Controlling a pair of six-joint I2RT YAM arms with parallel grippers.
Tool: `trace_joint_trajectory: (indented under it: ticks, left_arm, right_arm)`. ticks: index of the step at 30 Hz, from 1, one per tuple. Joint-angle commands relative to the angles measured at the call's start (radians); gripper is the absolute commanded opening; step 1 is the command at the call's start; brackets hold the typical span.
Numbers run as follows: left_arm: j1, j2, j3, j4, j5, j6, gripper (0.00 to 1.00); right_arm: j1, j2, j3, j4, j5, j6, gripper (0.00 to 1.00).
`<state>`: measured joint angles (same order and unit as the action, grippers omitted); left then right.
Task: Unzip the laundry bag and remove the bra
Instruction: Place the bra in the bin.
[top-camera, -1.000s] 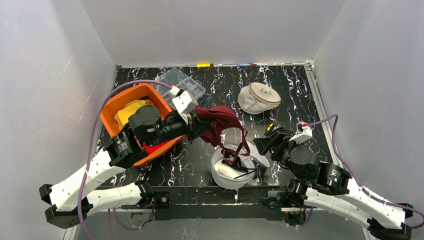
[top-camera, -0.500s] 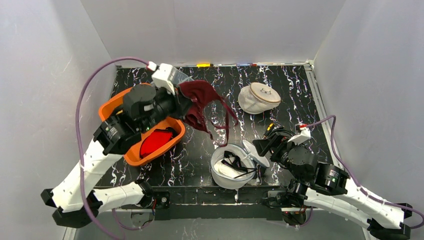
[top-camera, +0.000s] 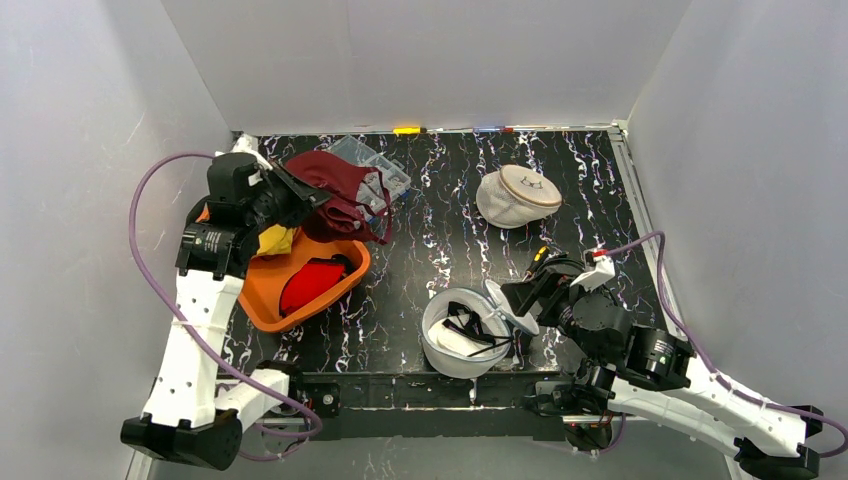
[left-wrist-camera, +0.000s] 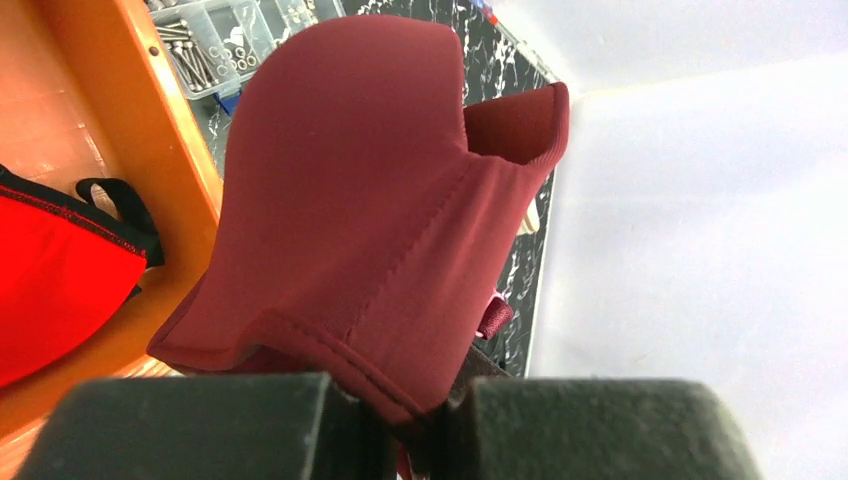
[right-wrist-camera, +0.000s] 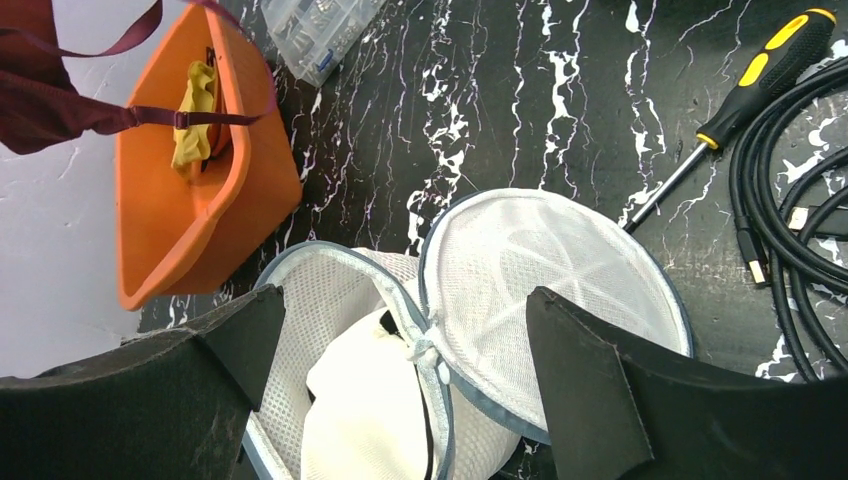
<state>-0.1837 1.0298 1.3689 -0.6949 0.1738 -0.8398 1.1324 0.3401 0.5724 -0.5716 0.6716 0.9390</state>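
Note:
A white mesh laundry bag (top-camera: 440, 352) sits unzipped at the table's near middle, its round lid (right-wrist-camera: 560, 270) flipped open to the right. A white garment with black straps (right-wrist-camera: 350, 390) lies inside. My left gripper (top-camera: 290, 195) is shut on a maroon bra (left-wrist-camera: 370, 200), pinching its lower edge between the fingers. The bra (top-camera: 340, 190) hangs above the far end of the orange tub (top-camera: 345, 280). My right gripper (right-wrist-camera: 400, 340) stands wide open just above the bag's opening and hinge, touching nothing.
The tub holds a red garment (top-camera: 310, 282) and a yellow one (top-camera: 278, 240). A clear parts box (top-camera: 385, 170) stands behind it. A second, closed mesh bag (top-camera: 517, 195) lies at the back right. A screwdriver (right-wrist-camera: 760, 70) and black cables (right-wrist-camera: 790, 200) lie right of the open bag.
My left arm has swung left and back, carrying the maroon bra from over the open bag to above the orange tub; its straps have left the bag. The right gripper has barely moved.

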Motion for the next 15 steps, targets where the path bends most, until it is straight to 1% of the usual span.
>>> trace_joint_trajectory:
  ticks: [1, 5, 8, 12, 15]
  left_arm:
    - [0.102, -0.026, -0.027, 0.048, 0.093, -0.109, 0.0]
    - [0.197, -0.012, -0.031, 0.065, 0.088, -0.09, 0.0]
    - [0.249, 0.012, -0.032, 0.062, 0.047, -0.059, 0.0]
    - [0.301, 0.039, -0.091, 0.085, 0.015, -0.051, 0.0]
    - [0.321, 0.045, -0.15, 0.118, 0.018, -0.059, 0.0]
  right_arm:
    - [0.0, -0.007, -0.012, 0.051, -0.018, 0.001, 0.98]
    - [0.001, -0.014, -0.021, 0.055, -0.037, 0.004, 0.98]
    - [0.0, -0.02, -0.023, 0.054, -0.042, 0.003, 0.98]
    - [0.001, -0.023, -0.028, 0.055, -0.051, 0.003, 0.98]
    - [0.0, -0.02, -0.036, 0.06, -0.057, 0.003, 0.98]
